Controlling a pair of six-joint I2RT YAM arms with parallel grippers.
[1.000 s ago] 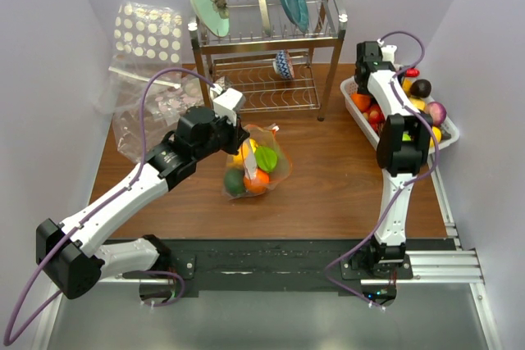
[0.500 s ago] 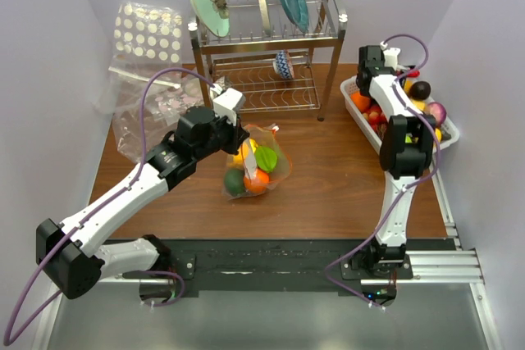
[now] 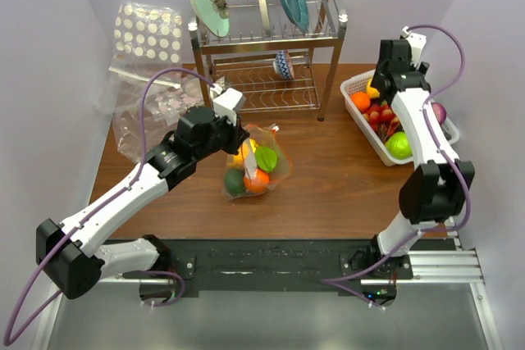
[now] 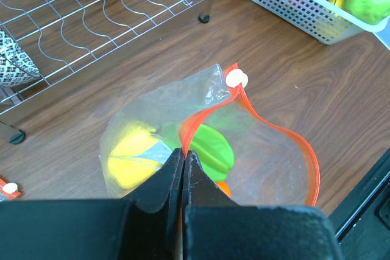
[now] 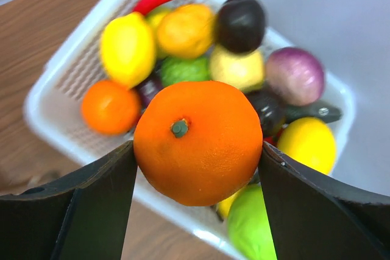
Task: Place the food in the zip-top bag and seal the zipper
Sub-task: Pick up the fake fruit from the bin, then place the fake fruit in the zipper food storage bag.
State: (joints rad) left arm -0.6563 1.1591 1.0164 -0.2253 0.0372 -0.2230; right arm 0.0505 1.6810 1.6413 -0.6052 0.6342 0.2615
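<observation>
The zip-top bag (image 3: 277, 171) (image 4: 268, 156) lies mid-table with its mouth open, holding yellow (image 4: 131, 156), bright green (image 4: 213, 147), orange (image 3: 256, 182) and dark green (image 3: 235, 184) food. My left gripper (image 3: 238, 135) (image 4: 183, 151) is shut on the bag's rim at the orange-red zipper (image 4: 277, 127). The white slider (image 4: 235, 78) sits at the strip's far end. My right gripper (image 3: 379, 86) (image 5: 198, 150) is shut on an orange (image 5: 198, 141), raised over the white basket (image 3: 369, 133) (image 5: 55, 83) of more toy produce.
A metal dish rack (image 3: 262, 47) with plates stands at the back centre, close behind the bag. A clear bag with white dots (image 3: 148, 34) and a speckled pouch (image 3: 156, 112) lie at the back left. The basket sits at the table's right edge.
The right arm has swung outward and risen from the basket, its jaws now closed on the orange. The left gripper and bag have not moved.
</observation>
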